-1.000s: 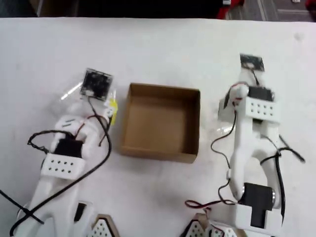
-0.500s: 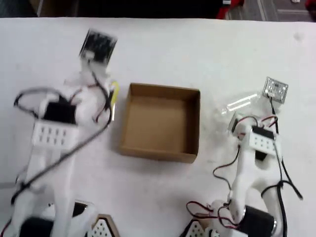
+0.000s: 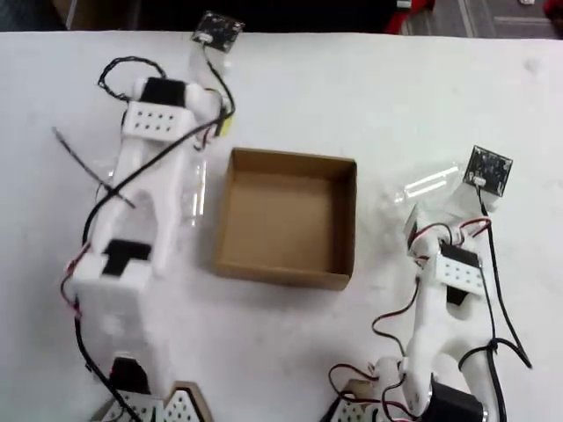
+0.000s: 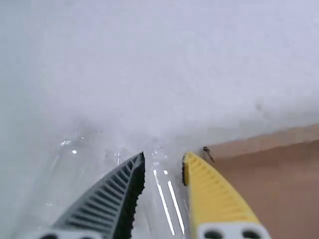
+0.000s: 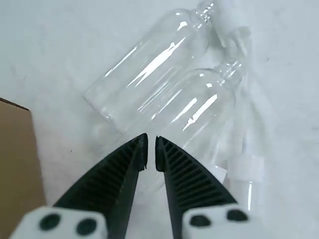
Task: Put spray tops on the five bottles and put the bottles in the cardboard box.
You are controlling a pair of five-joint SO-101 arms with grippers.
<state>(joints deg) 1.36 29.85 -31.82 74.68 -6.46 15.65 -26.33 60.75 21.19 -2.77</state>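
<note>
The left arm has swung out past the far left corner of the open brown cardboard box (image 3: 281, 269). Its grey-and-yellow left gripper (image 4: 163, 159) is released, and a clear plastic bottle (image 4: 167, 199) shows between its jaws. The black right gripper (image 5: 151, 142) hangs clenched and empty over two clear bottles (image 5: 149, 62) lying right of the box.

Prob. a robotics lab: white table (image 3: 369, 79) w/ 2 bare-wired arms (image 3: 435, 303).

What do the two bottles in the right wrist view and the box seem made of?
The bottles look like clear glossy plastic, possibly glass: the table shows through and bright streaks run along them. The cardboard box looks like matte brown cardboard: dull walls, no shine.
</note>
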